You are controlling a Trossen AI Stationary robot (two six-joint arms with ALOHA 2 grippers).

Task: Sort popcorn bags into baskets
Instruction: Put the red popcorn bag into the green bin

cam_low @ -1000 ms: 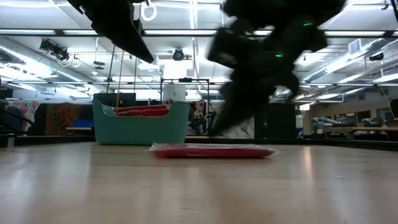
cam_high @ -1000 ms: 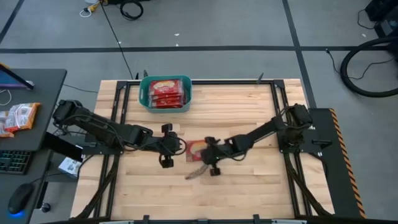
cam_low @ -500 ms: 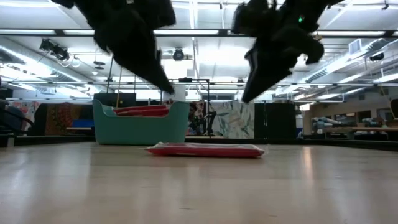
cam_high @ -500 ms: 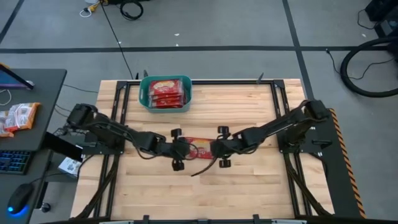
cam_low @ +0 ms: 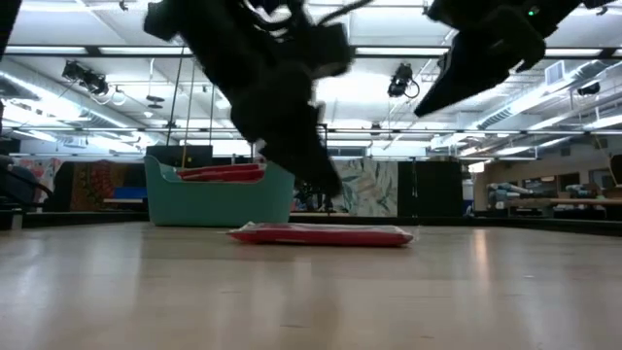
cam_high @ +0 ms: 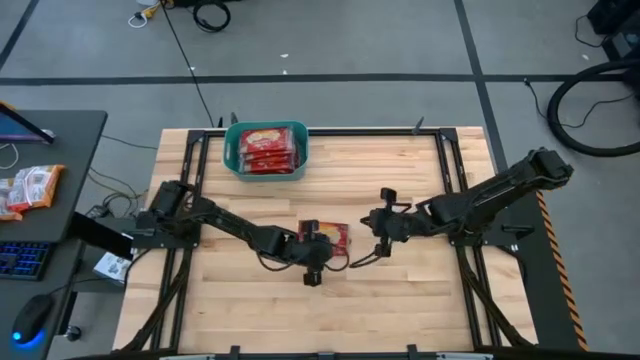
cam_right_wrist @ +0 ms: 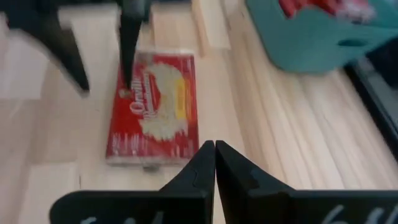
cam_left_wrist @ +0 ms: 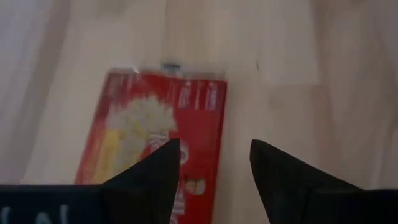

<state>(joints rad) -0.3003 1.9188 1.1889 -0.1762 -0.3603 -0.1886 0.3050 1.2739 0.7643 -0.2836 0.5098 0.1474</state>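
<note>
Teal plastic marks the goal: the basket point(cam_high: 265, 148) sits at about 11 o'clock on the wooden worktop point(cam_high: 400, 300), against its far edge, and it already holds red popcorn bags point(cam_high: 265, 148), packed flat with their cream labels up. How many are in there cannot be counted from these views.

One popcorn bag point(cam_high: 328, 235) is left out, lying flat near the centre of the worktop, well apart from the basket. The left gripper point(cam_high: 313, 260) is over it at roughly its 7 o'clock edge, jaws spread, with one finger point(cam_left_wrist: 152, 177) above the packet and the other past its long side; the bag looks undisturbed, not yet lifted. The right gripper point(cam_high: 381, 232) hangs off toward 3 o'clock of the bag, clear of it, jaws pressed together.

By this reading the sort is nearly finished. What remains is to close on this last visible packet, carry it toward 11 o'clock and drop it in with the rest. No other loose packets show on the worktop.
</note>
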